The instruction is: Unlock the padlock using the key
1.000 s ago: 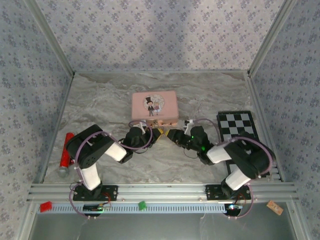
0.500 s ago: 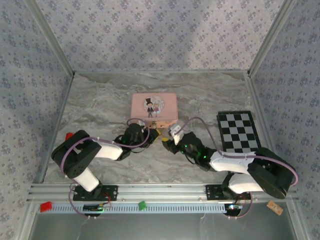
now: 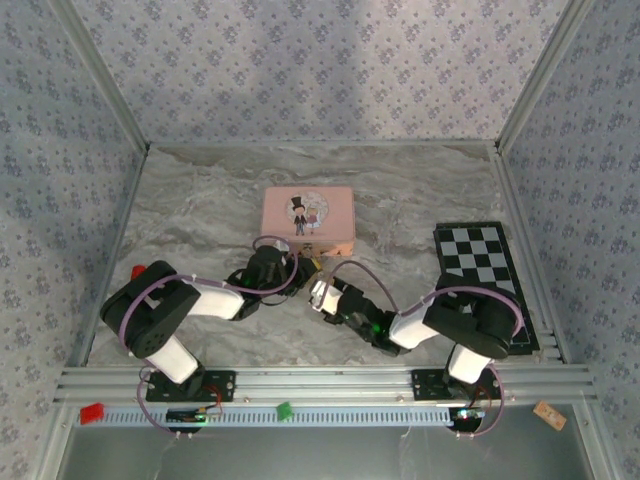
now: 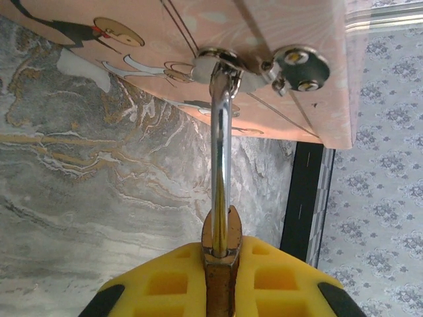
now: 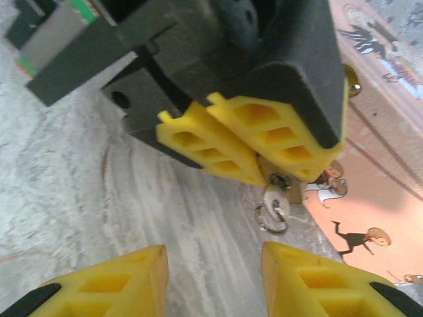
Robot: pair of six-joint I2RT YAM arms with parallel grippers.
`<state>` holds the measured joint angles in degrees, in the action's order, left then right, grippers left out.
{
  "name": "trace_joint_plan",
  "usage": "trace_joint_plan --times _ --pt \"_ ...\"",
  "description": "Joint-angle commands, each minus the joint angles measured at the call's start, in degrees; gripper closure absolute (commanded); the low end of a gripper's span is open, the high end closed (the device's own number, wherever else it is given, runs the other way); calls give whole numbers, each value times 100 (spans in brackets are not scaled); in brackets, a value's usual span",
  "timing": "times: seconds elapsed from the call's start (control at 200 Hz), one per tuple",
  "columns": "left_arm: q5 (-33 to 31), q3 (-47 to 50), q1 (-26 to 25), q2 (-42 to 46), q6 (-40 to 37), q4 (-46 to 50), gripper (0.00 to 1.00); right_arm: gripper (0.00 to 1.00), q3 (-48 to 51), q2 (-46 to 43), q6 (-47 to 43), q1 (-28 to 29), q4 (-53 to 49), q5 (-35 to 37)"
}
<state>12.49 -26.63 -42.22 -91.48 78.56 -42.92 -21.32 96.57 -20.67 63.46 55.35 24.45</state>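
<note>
Padlock (image 4: 220,261), small slick hard brass: my left gripper (image 4: 220,285) is clamped on its body, shackle (image 4: 221,145) through the pink tin (image 4: 132,30). Key (image 5: 273,199), tiny, thin, looks seated; my right gripper (image 5: 215,281) gapes just beside it. I'd pinch its flat head.

Pink tin box (image 3: 308,219) sits centre, checkerboard (image 3: 480,262) right, red cylinder (image 3: 137,272) left.

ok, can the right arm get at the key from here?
Probably yes: the right gripper has open jaws, and the key sticks out of the padlock just ahead of them, unobstructed, below the left gripper.
</note>
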Motion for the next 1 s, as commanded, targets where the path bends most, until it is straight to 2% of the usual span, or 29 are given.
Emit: trace_joint_plan --times 0.0,0.425,0.525,0.994 --pt "147 103 90 183 -16 -390 90 58 -199 177 -257 -16 668 412" --pt "208 62 109 188 -61 -424 89 73 -285 474 -425 2 817 700" --pt "210 79 108 192 -65 -463 89 74 -250 658 -534 -10 1132 818" --pt "235 70 113 166 -83 -463 89 76 -286 565 -461 -18 1140 795"
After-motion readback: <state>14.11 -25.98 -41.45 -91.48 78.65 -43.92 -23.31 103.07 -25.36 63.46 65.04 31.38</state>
